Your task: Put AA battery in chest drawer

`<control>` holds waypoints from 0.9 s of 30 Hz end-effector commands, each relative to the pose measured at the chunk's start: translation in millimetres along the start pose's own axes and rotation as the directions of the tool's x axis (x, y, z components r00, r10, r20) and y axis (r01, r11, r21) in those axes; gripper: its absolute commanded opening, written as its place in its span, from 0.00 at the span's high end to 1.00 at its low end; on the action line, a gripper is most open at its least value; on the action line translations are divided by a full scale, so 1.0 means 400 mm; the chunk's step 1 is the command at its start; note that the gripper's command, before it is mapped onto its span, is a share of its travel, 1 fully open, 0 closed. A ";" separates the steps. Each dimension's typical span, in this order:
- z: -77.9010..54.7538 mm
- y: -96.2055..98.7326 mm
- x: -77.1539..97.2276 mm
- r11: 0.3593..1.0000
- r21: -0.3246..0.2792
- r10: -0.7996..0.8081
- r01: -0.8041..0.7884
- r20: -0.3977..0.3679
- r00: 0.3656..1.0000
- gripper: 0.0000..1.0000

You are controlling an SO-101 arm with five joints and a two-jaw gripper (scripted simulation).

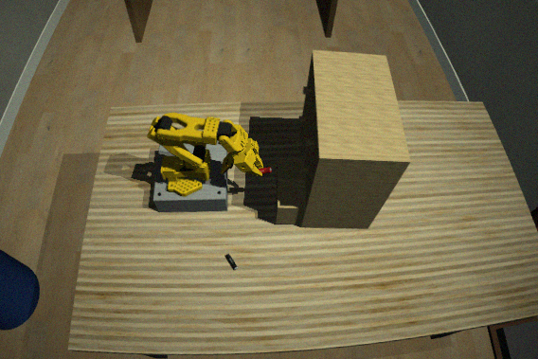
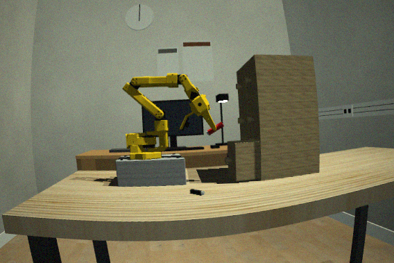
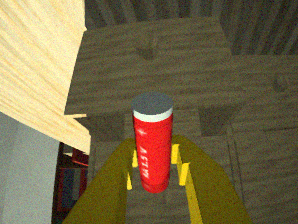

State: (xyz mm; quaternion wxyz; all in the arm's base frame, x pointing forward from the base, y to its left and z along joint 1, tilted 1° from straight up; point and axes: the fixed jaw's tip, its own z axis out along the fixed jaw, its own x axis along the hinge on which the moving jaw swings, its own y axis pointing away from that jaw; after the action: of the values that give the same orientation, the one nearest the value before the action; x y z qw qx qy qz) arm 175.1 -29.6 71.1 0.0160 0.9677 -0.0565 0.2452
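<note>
My gripper (image 1: 260, 172) (image 2: 213, 128) (image 3: 155, 154) is shut on a red battery (image 1: 267, 170) (image 2: 218, 127) (image 3: 152, 132) with printed lettering, a white band and a grey end. It holds the battery tilted in the air, in front of the chest (image 1: 362, 112) (image 2: 288, 106) and above the level of the bottom drawers. The bottom right drawer (image 1: 287, 215) (image 2: 245, 162) (image 3: 175, 75) stands pulled out from the chest. The battery is still short of this drawer in the exterior view. The drawer's floor cannot be made out.
A small black cylinder (image 1: 231, 261) (image 2: 197, 192) with a silvery end lies on the table (image 1: 331, 287) (image 2: 139, 207), toward the near side. The neighbouring bottom drawer front, with its knob (image 3: 280, 83), sits farther back than the pulled-out one. Knobs of upper drawers show faintly in shadow in the exterior view.
</note>
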 end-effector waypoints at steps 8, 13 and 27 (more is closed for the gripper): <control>-0.004 -0.004 0.014 1.000 0.005 0.003 -0.003 -0.021 1.000 1.00; -0.005 -0.004 0.016 1.000 0.006 0.002 -0.002 -0.021 1.000 1.00; -0.006 -0.007 0.024 1.000 0.008 -0.002 0.002 -0.021 1.000 1.00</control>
State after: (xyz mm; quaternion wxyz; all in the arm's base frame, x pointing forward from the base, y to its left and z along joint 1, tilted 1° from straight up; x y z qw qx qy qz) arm 178.9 -29.7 74.2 0.0159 0.9670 -0.0556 0.2479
